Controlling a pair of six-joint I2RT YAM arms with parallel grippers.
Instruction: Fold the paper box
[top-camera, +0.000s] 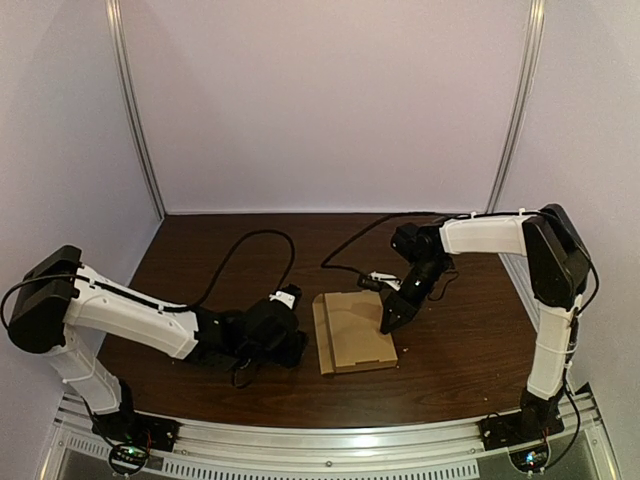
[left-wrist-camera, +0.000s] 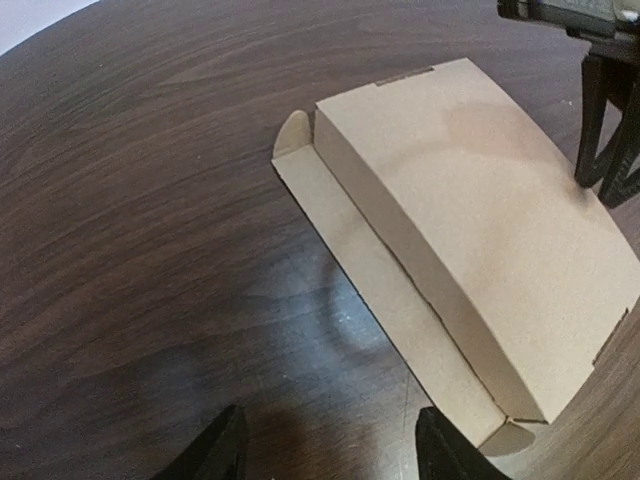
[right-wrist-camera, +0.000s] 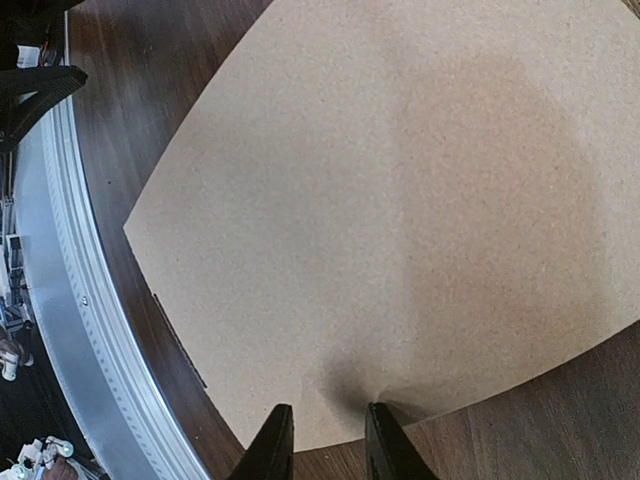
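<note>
Top external view: a dark wooden table (top-camera: 190, 250) sits inside a pale booth, with a robot arm bolted at each near corner.

On the left, the white and black left arm (top-camera: 130, 315) lies low across the table, reaching toward the middle. The left gripper (top-camera: 292, 340) rests near the tabletop, just left of the box. In the left wrist view, the left gripper (left-wrist-camera: 335, 455) has its two black fingers spread wide. Only bare wood shows between them, and they grip nothing. A black cable (top-camera: 250, 240) loops over the table behind this arm.

At the centre of the table lies the paper box (top-camera: 355, 330), brown cardboard, folded into a low, flat shape. In the left wrist view the paper box (left-wrist-camera: 480, 230) has its lid down. One long flap (left-wrist-camera: 385, 300) still lies unfolded flat on the wood along the box's left side, with a small rounded tab at each end.

On the right, the right arm (top-camera: 545, 270) rises from its base and bends back toward the centre. The right gripper (top-camera: 388, 325) points down at the top of the box near its right edge. In the right wrist view, the right gripper (right-wrist-camera: 325, 450) has its fingers drawn close, a narrow gap between them. They clasp nothing, and a shadow under the tips suggests they are touching the cardboard (right-wrist-camera: 400, 200). A metal rail (right-wrist-camera: 70, 250) runs along the table's near edge.
</note>
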